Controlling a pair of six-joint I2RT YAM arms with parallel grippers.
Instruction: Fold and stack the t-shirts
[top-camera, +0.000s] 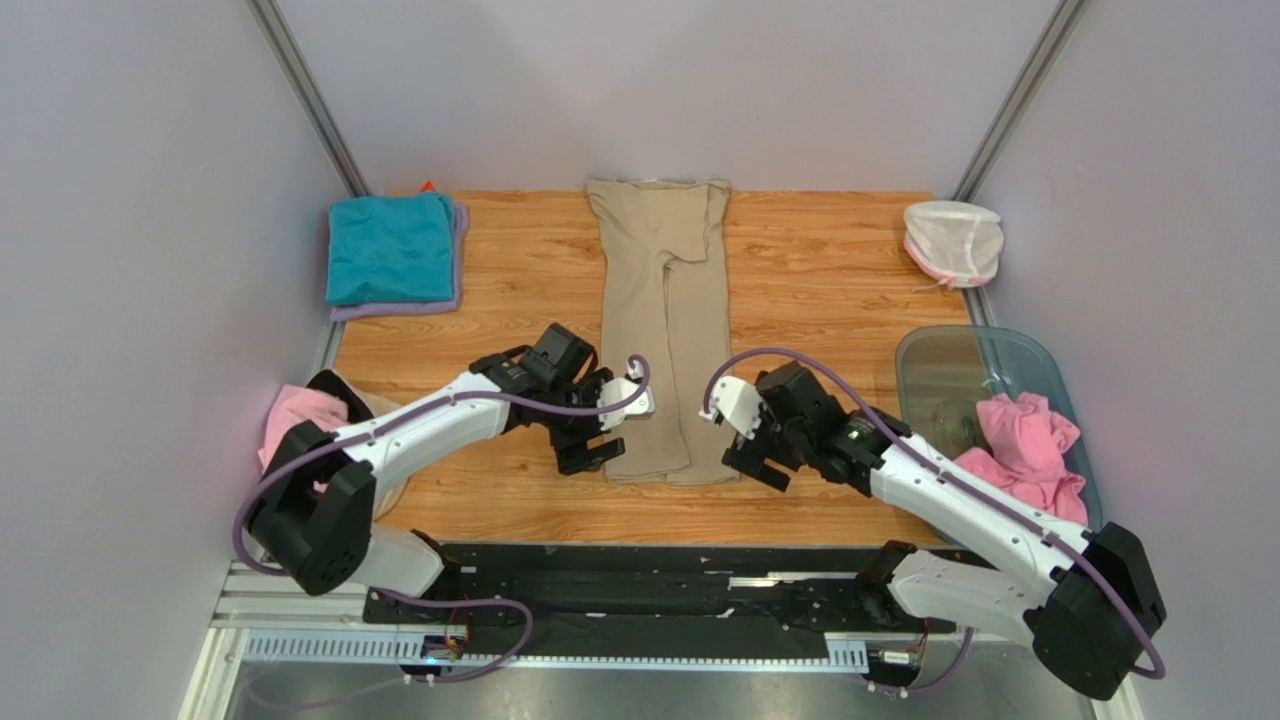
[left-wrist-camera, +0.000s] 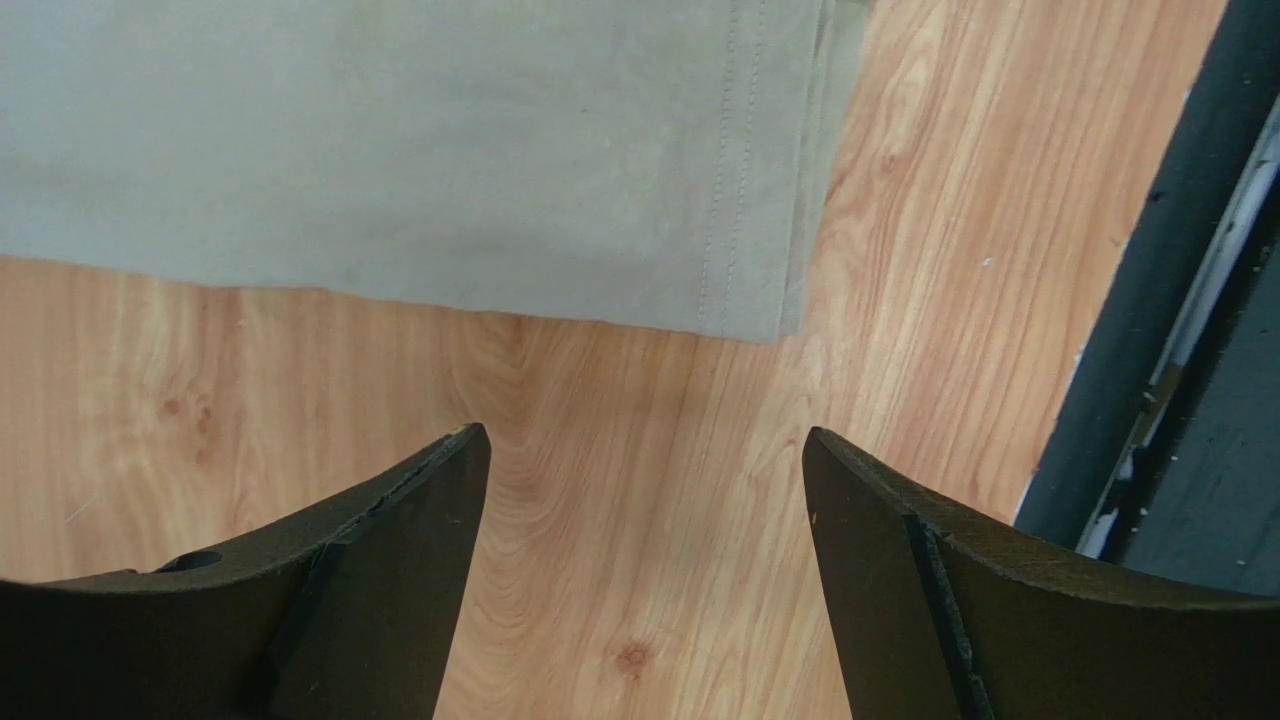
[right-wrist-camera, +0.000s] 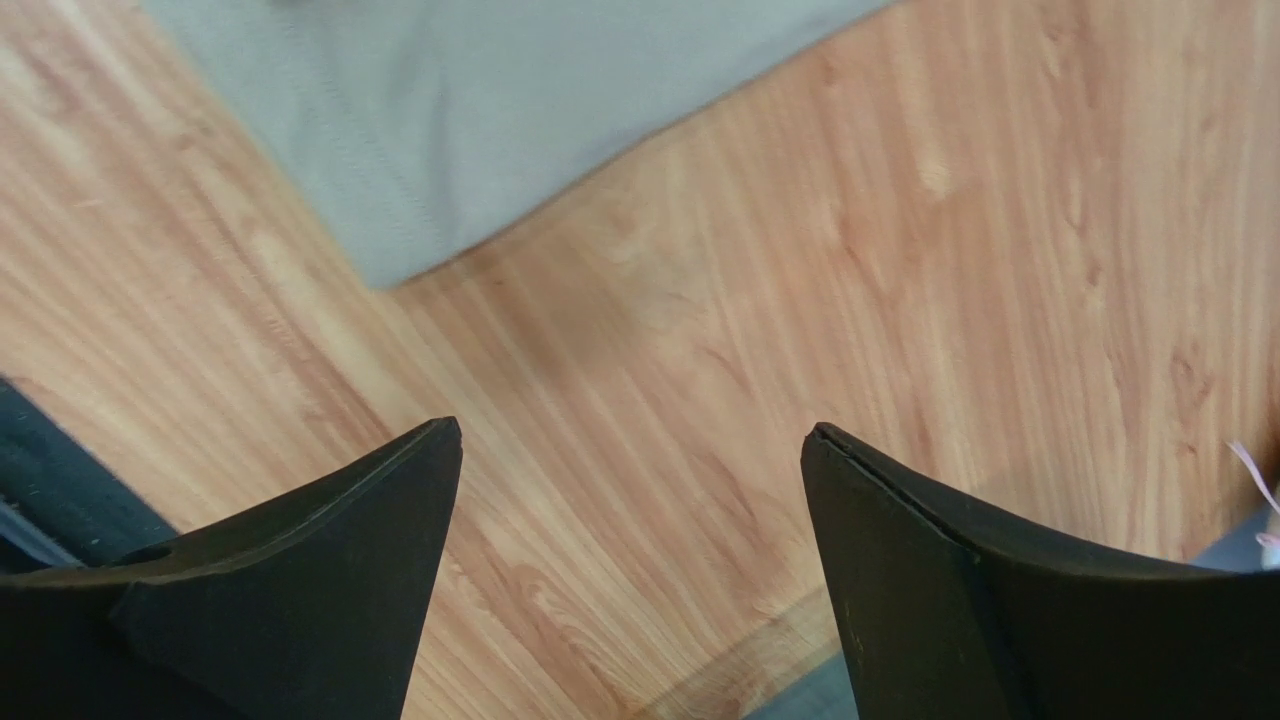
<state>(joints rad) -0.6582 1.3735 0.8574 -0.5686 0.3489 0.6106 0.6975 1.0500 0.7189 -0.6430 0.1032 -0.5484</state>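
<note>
The tan t-shirt (top-camera: 661, 323) lies in the middle of the wooden table (top-camera: 812, 270), folded lengthwise into a narrow strip. It runs from the far edge toward the arms. The left gripper (left-wrist-camera: 643, 450) is just beside its near left corner and the right gripper (right-wrist-camera: 631, 438) just beside its near right corner. Both have the jaws wide apart, with only bare wood between them, and hold nothing. Far left of the tan t-shirt, the teal t-shirt (top-camera: 391, 248) lies folded on the lilac t-shirt (top-camera: 394, 312). To its right, a pink t-shirt (top-camera: 1029, 450) sits crumpled in the clear tub (top-camera: 962, 353) — a second pink cloth (top-camera: 298, 417) hangs at the left, past the table edge.
</note>
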